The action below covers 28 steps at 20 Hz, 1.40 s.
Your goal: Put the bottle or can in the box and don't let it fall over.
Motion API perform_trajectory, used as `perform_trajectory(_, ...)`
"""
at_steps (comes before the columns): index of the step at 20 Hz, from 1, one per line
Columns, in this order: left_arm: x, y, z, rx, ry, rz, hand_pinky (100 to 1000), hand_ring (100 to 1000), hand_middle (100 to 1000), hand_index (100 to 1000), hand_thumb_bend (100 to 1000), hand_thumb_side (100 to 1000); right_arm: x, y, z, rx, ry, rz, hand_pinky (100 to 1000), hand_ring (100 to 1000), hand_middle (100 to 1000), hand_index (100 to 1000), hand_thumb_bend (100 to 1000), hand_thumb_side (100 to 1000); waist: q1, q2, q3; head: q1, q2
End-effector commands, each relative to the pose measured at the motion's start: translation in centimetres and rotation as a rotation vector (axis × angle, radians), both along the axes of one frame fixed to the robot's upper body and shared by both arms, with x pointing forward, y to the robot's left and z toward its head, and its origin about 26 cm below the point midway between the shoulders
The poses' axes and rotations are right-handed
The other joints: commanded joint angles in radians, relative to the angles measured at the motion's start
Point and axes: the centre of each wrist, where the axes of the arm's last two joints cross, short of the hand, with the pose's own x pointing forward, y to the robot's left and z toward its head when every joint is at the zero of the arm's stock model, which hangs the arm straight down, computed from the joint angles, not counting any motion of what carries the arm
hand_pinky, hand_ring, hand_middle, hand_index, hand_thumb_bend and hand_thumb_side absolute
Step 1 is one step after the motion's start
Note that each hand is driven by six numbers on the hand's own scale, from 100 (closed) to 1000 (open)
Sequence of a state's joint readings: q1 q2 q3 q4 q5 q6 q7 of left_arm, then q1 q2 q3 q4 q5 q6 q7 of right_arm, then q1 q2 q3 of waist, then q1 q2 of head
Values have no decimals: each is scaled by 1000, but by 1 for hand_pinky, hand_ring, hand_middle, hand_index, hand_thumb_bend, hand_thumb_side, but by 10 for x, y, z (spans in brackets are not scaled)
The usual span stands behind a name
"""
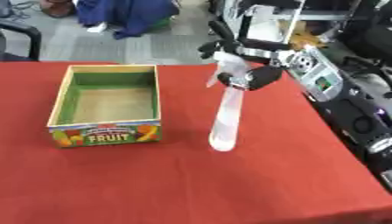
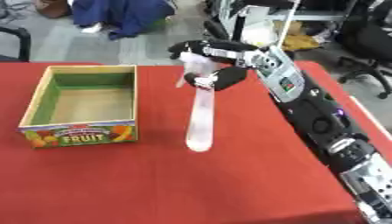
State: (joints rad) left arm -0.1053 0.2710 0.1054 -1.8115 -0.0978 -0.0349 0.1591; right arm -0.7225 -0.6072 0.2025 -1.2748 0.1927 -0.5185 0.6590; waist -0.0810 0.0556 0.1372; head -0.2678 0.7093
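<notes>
A tall, pale, see-through bottle (image 1: pixel 227 116) is to the right of the box, its top leaning slightly to the right. My right hand (image 1: pixel 255 76) is open around its upper end, fingers and thumb apart. The bottle's base (image 1: pixel 222 142) is low over the red table (image 1: pixel 191 183); I cannot tell whether it touches. The wooden box (image 1: pixel 158 94), green inside with a "FRUIT" label on its front, stands open-topped and empty at the left. A gap of bare cloth separates the bottle from the box. My left hand shows in no view.
My right arm (image 2: pixel 314 113) runs along the table's right edge, from the lower right up to the hand. Beyond the far edge are a grey floor, a blue cloth (image 1: pixel 130 13), a chair (image 1: pixel 19 35) and some equipment (image 1: pixel 268 22).
</notes>
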Motion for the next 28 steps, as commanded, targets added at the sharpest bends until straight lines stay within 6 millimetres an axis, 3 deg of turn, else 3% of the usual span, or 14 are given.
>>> perform_trajectory(1,0,4,6,16,-18,8,726,613,528,730,293,669,-4,-15,20,-194,-72,151,786,1000,1000,950,100,662,3,-15,-2,3,-14)
perform_trajectory(6,0,5,6,18,-17,10,726,613,529,730,293,669,-7,-25,24,-192,-74,126,775,1000,1000,946,100,600,1,-17,-4,3,-17)
perform_trajectory(7,0,5,6,18,-16,10,726,613,529,730,292,669,-8,-27,25,-191,-77,120,764,1000,1000,938,100,518,1,-18,-4,4,-17)
perform_trajectory(8,0,5,6,18,-16,11,726,613,529,730,292,670,-8,-28,26,-189,-80,116,763,1000,1000,937,100,508,1,-18,-4,4,-17)
perform_trajectory(12,0,6,6,20,-15,14,726,612,528,730,292,669,-10,-36,29,-181,-82,94,714,991,1000,889,100,214,-1,-19,-5,4,-18)
perform_trajectory(14,0,6,6,20,-15,14,726,612,528,730,292,670,-11,-39,29,-177,-81,86,693,970,1000,862,100,213,-2,-20,-6,5,-19)
perform_trajectory(20,-1,6,6,19,-14,16,726,611,528,730,292,671,-11,-38,32,-150,-89,101,590,866,881,724,100,203,-1,-20,-7,1,-17)
perform_trajectory(28,-1,6,5,18,-12,17,726,611,528,730,292,671,-10,-33,37,-107,-102,133,420,658,671,494,100,198,-2,-21,-4,-2,-17)
